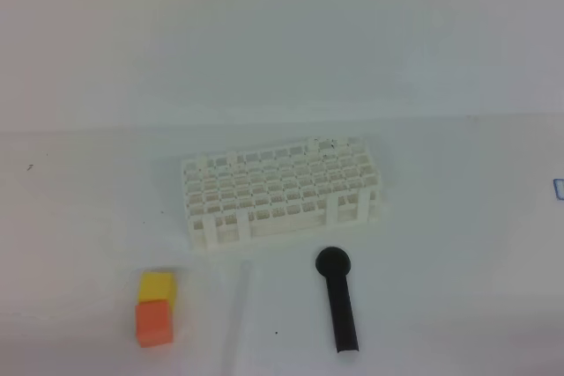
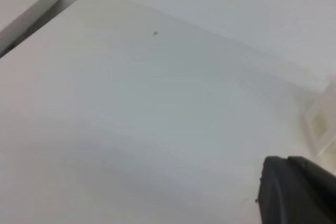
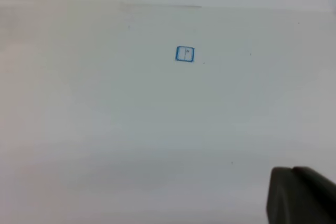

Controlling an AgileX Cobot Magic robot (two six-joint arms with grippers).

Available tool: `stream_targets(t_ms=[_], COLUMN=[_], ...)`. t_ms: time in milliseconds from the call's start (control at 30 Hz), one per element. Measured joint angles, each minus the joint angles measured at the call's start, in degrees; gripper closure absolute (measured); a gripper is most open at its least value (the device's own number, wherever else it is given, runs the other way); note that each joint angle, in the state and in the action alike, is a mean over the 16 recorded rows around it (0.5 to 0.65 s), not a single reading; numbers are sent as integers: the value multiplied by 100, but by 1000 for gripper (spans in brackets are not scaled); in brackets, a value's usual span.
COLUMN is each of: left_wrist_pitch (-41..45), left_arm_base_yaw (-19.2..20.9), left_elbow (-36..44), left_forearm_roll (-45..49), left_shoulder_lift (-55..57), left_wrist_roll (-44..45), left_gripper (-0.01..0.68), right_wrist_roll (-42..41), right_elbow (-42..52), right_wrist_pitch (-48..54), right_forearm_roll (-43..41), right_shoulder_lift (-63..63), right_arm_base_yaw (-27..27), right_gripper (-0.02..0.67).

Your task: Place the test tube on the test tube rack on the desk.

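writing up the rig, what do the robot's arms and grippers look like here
Little shows. The left gripper and right gripper each appear only as a dark, matte black rounded block at their wrist view's lower right corner. No cables, markings or arm links are visible; the overhead view shows neither arm.

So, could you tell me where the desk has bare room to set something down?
The desk is bare left of the test tube rack, and right of it up to a small blue mark. It is crowded in front of the rack: yellow block, orange block, faint test tube, black stick.
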Motion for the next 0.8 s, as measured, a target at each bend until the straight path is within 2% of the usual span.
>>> stream_targets(t_ms=[267,533,667,800], left_wrist_pitch=[-563,-1404,-1434,-1174], left_arm_base_yaw=[0,-1,-1,-1], left_elbow=[12,6,-94,-376], left_forearm_roll=[-940,-2423,-2762,-2705], left_shoulder_lift=[0,19,19,53], left_wrist_roll=[-298,-887,-1046,-853], left_gripper=[674,674,674,674], right_wrist_roll=[0,0,0,0], right_elbow=[0,0,0,0], right_wrist_pitch=[0,0,0,0], right_forearm_roll=[0,0,0,0], right_shoulder_lift=[0,0,0,0], right_arm_base_yaw=[0,0,0,0], right_gripper=[650,650,650,650])
